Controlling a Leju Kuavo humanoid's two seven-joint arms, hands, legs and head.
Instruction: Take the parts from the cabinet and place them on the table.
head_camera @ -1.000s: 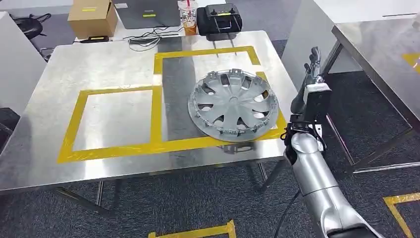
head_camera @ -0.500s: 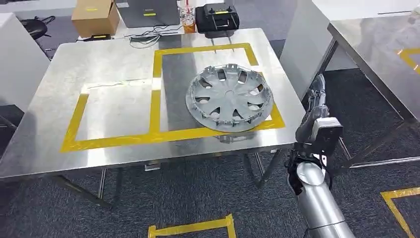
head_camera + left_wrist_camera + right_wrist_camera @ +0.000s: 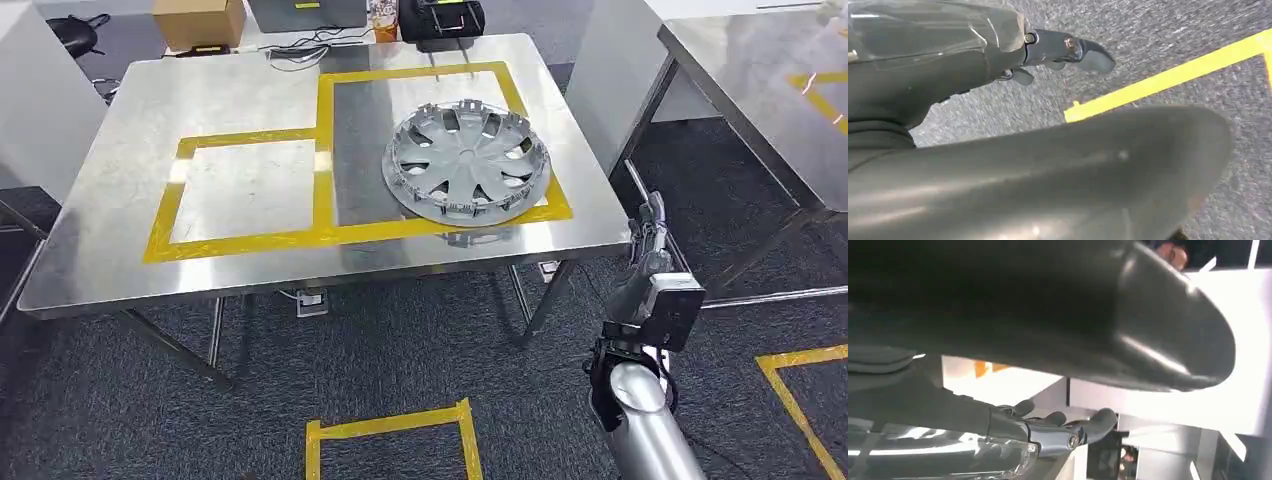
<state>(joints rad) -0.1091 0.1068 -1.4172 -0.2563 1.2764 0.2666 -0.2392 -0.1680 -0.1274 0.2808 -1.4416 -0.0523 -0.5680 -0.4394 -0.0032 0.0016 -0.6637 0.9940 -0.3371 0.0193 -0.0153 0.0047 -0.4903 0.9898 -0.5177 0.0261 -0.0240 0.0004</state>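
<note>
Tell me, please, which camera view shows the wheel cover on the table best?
The head view: the whole wheel cover lies flat inside the yellow tape outline on the steel table. In the left wrist view I see carpet and yellow tape; in the right wrist view, the right hand against bright surfaces.

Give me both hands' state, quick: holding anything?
Left hand: open, holding nothing, hanging over the carpet.
Right hand: open, holding nothing, beside the table.

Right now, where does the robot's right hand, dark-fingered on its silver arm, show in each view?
Head view: right hand at lower right, just off the steel table's right edge, over carpet.
Right wrist view: the hand at lower middle, fingers extended, holding nothing.
Left wrist view: not in it.
Shared landmark: yellow floor tape, in the head and left wrist views.
</note>
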